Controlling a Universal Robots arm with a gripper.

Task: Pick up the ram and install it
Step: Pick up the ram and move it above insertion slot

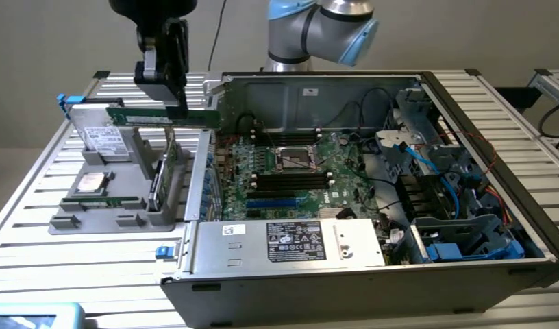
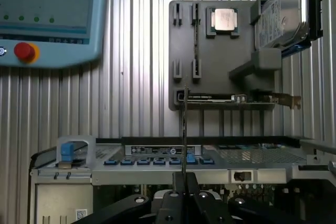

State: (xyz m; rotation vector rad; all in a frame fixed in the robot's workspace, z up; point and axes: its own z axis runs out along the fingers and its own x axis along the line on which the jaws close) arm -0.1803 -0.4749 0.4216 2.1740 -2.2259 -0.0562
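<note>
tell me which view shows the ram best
The exterior view: the ram shows its long green side, gripped by the fingers. The wrist view sees the ram edge-on, a thin dark line.

The ram [image 1: 161,118] was green, and the gripper [image 1: 181,103] on it black. The arm [image 1: 298,31] was grey with light-blue joint caps. The tabletop [image 1: 42,267] was silver, striped with parallel ribs. The holder [image 1: 124,221] was plain grey, and the hard drive [image 1: 104,139] silver with a white label. The motherboard [image 1: 303,175] was green, with blue cables [image 1: 424,161] beside it. The pendant [image 2: 52,19] was pale blue with a red button [image 2: 24,51].
</note>
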